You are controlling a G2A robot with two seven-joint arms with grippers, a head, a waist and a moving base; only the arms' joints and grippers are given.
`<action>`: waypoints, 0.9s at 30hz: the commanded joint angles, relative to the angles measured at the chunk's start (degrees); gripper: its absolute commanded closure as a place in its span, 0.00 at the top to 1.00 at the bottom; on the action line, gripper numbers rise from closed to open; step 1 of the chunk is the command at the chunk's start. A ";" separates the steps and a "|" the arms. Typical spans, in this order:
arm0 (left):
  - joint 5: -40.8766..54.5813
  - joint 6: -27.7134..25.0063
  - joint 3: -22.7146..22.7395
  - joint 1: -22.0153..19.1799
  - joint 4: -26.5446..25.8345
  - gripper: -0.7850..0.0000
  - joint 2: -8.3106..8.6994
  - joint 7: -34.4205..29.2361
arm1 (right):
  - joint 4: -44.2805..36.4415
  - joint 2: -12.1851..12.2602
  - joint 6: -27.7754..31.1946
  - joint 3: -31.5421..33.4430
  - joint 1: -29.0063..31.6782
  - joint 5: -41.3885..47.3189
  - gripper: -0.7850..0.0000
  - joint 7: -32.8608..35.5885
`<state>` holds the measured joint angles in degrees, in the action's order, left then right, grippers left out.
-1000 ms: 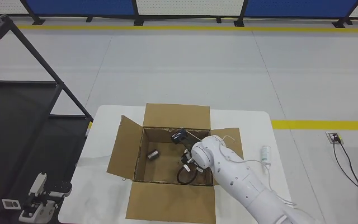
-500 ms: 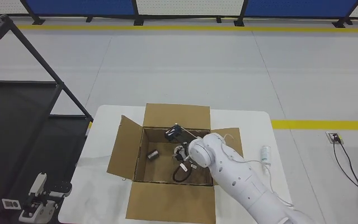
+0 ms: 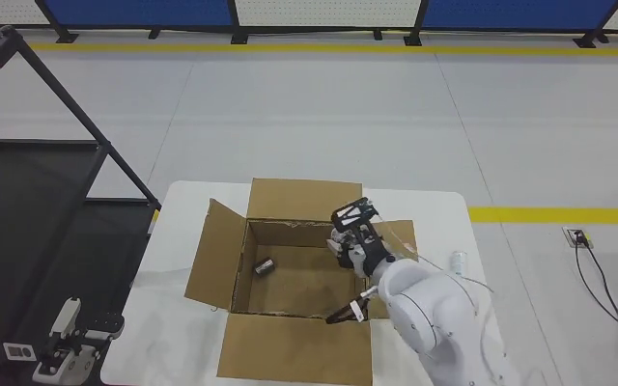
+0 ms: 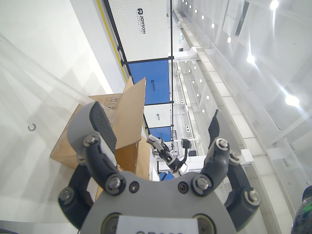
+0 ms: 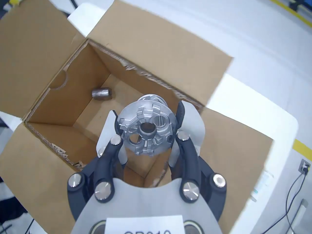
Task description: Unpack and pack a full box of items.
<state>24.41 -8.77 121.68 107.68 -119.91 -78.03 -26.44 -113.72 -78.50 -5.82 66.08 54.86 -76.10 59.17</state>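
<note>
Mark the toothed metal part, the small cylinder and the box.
toothed metal part (image 5: 137, 124): right wrist view, its toothed face.
small cylinder (image 5: 102, 93): right wrist view, its side.
box (image 5: 158, 49): right wrist view, an open flap.

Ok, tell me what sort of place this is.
Probably an industrial hall or robot test bay: a yellow floor line, blue and white partition panels standing along it, and rows of ceiling lights high overhead.
</note>
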 commanded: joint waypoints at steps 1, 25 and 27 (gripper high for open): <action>0.00 0.00 0.00 0.00 0.00 1.00 0.00 0.00 | -4.66 0.49 -1.55 3.95 3.96 -1.87 0.00 -0.07; 0.00 0.00 0.00 0.00 0.00 1.00 0.00 0.00 | 13.80 3.29 5.00 28.74 9.85 8.91 0.00 3.73; 0.00 0.00 0.00 0.00 0.00 1.00 0.00 0.00 | 16.66 3.45 5.32 28.13 8.12 7.88 0.00 4.15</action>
<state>24.41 -8.77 121.68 107.68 -119.91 -78.03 -26.44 -98.47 -75.11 -0.61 94.51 63.80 -67.85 63.17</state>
